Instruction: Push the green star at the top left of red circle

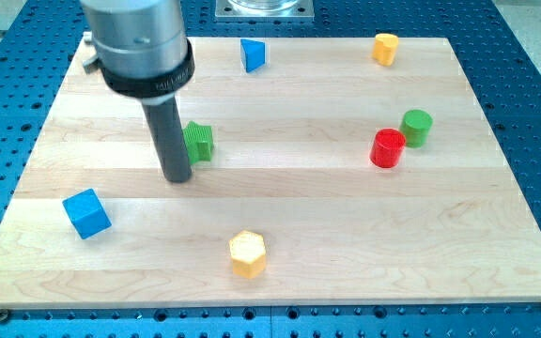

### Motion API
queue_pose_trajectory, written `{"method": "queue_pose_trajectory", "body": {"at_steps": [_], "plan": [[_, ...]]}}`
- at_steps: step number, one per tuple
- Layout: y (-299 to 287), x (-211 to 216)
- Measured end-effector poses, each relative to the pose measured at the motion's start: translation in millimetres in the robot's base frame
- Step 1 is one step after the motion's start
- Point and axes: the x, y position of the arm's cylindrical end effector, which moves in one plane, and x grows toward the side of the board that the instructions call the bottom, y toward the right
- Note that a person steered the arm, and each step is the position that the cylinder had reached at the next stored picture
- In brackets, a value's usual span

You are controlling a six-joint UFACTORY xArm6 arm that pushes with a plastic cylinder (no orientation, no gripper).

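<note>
The green star lies on the wooden board at the view's left of centre. My tip rests on the board just to the view's left and slightly below the star, touching or nearly touching it; the rod hides the star's left edge. The red circle, a short red cylinder, stands far to the view's right. A green cylinder stands right next to the red circle, at its upper right.
A blue cube sits at the lower left. A yellow hexagon block sits near the bottom centre. A blue triangular block and a yellow block sit near the top edge. The board lies on a blue perforated table.
</note>
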Motion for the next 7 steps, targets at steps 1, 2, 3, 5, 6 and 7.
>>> {"method": "queue_pose_trajectory", "body": {"at_steps": [1, 2, 3, 5, 6, 7], "plan": [[-7.8, -9.3], [-5.0, -31.3], [40.9, -33.1], [172.9, -49.7], [210.3, -66.0], [215.9, -66.0]]}}
